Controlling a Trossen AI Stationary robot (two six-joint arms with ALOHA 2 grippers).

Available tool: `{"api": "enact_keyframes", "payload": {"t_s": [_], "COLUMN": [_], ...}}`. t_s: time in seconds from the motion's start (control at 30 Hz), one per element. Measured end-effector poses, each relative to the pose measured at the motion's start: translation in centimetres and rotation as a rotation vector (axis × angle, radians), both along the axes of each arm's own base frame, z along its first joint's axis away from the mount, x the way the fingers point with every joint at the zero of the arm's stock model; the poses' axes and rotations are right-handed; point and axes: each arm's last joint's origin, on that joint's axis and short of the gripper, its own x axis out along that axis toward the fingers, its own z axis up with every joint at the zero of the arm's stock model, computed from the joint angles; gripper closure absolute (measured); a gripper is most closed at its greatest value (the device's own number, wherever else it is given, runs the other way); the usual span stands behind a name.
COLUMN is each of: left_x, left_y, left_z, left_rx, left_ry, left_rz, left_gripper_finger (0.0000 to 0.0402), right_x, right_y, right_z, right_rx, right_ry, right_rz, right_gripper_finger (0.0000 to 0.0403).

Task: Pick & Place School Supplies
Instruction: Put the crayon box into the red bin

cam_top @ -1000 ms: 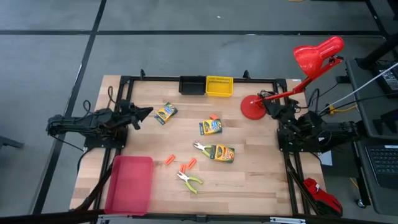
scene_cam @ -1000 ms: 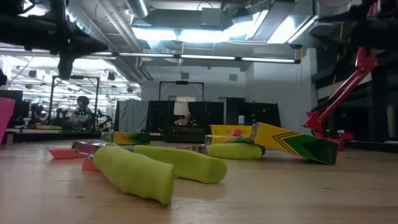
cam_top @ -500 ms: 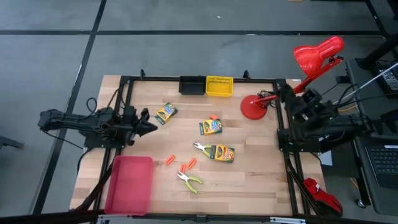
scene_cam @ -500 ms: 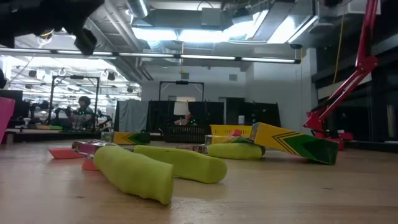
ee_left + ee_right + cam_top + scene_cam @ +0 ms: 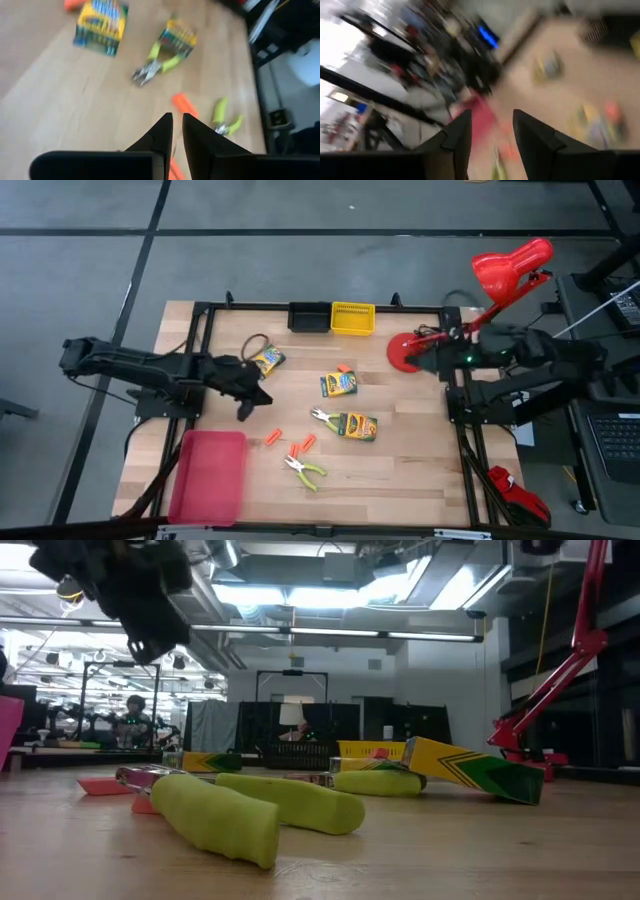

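Note:
Three yellow-and-green crayon boxes (image 5: 267,361) (image 5: 340,384) (image 5: 358,426) lie flat on the wooden table. One pair of green-handled pliers (image 5: 322,417) lies beside the third box, and another pair (image 5: 305,470) lies nearer the front. Orange pieces (image 5: 303,445) (image 5: 272,439) lie between them. My left gripper (image 5: 250,402) hovers above the table just near-side of the leftmost box. In its wrist view the fingers (image 5: 177,125) stand a narrow gap apart with nothing between them. My right gripper (image 5: 414,362) hangs high over the red lamp base, its fingers (image 5: 492,122) partly open and empty.
A red tray (image 5: 208,476) lies at the near left. A black bin (image 5: 309,317) and a yellow bin (image 5: 352,318) stand at the far edge. The red desk lamp (image 5: 512,265) has its round base (image 5: 400,348) at the far right. A dark frame rims the table.
Both arms have left their folded places at the table's sides. My left gripper has come down and reached toward the table's right, past the leftmost crayon box, tipping down. My right gripper has risen high and swung toward the table's left, over the lamp base. The supplies lie unmoved.

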Motion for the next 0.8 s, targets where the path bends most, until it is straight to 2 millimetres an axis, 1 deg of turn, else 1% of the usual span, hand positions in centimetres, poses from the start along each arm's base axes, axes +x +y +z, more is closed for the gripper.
{"api": "enact_keyframes", "payload": {"t_s": [0.1,0.17,0.23,0.37,0.47,0.57,0.63,0.73,0.8], "left_x": [0.9,1.4,1.9,3.1,4.3,5.4,6.0,6.9,7.7], "left_y": [-0.1,-0.2,-0.3,-0.6,-0.7,-0.7,-0.7,-0.8,-0.7], "left_z": [-1.2,-2.2,-3.0,-4.1,-4.1,-4.3,-4.9,-6.3,-6.9], "left_rx": [-0.052,-0.13,-0.225,-0.376,-0.476,-0.567,-0.623,-0.702,-0.766], "left_ry": [0.105,0.158,0.173,0.163,0.066,0.0,0.003,0.041,0.011], "left_rz": [0.009,0.052,0.076,0.078,0.093,0.132,0.159,0.216,0.259], "left_gripper_finger": [0.0374,0.0379,0.0381,0.0376,0.0357,0.0328,0.0306,0.0278,0.0267], "right_x": [0.1,0.1,0.3,1.0,1.3,1.5,1.6,1.8,2.0], "right_y": [1.3,2.3,3.4,5.9,7.7,9.5,10.5,11.8,12.4], "right_z": [-1.2,-2.0,-2.5,-3.4,-4.1,-4.8,-5.4,-6.3,-7.3], "right_rx": [0.134,0.199,0.235,0.248,0.233,0.225,0.226,0.223,0.229], "right_ry": [0.188,0.284,0.33,0.379,0.383,0.365,0.359,0.346,0.344], "right_rz": [0.047,0.046,0.039,0.019,-0.02,-0.088,-0.133,-0.189,-0.237], "right_gripper_finger": [0.0257,0.0257,0.0257,0.0257,0.0257,0.0257,0.0257,0.0257,0.0257]}}
